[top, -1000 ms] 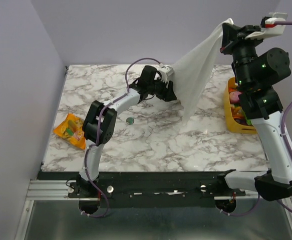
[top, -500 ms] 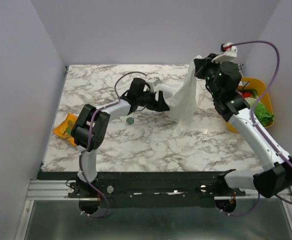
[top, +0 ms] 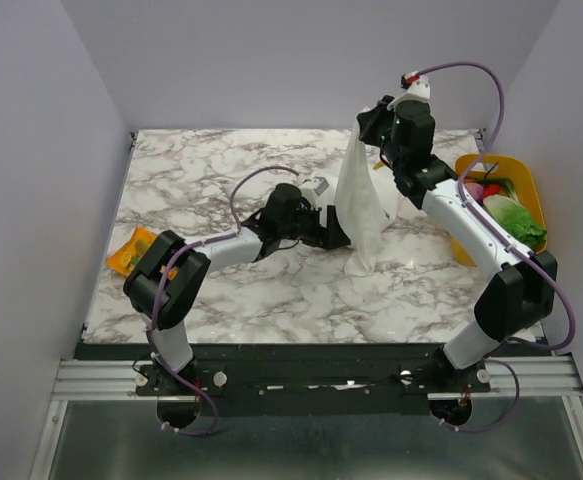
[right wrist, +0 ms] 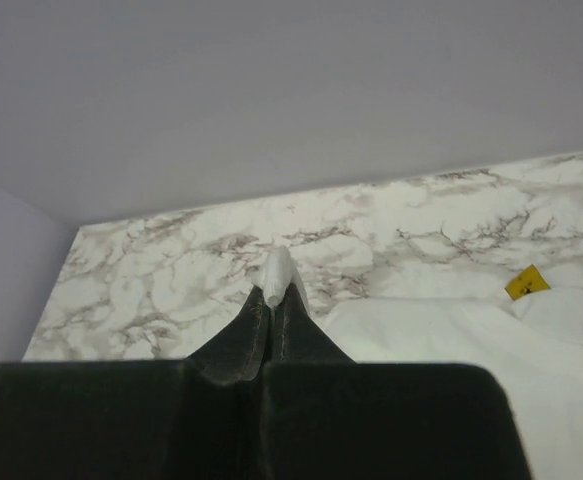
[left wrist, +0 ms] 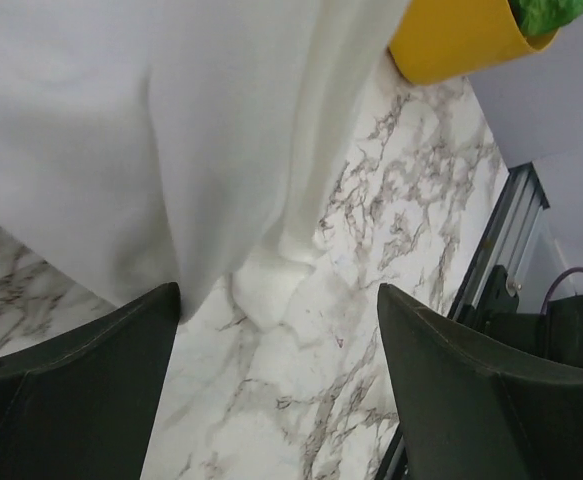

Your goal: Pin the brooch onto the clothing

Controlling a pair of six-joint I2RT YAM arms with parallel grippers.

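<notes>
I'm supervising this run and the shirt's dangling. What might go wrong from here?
The right hand pinches only a small tip of the T-shirt, so it may slip free. The T-shirt hangs bunched, its lower end on the table, giving the open left hand no flat spot for pinning.

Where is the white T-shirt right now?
In the top view the T-shirt hangs right of centre from the right fingers, its bottom touching the table, between the open left fingers and the yellow basket.
</notes>
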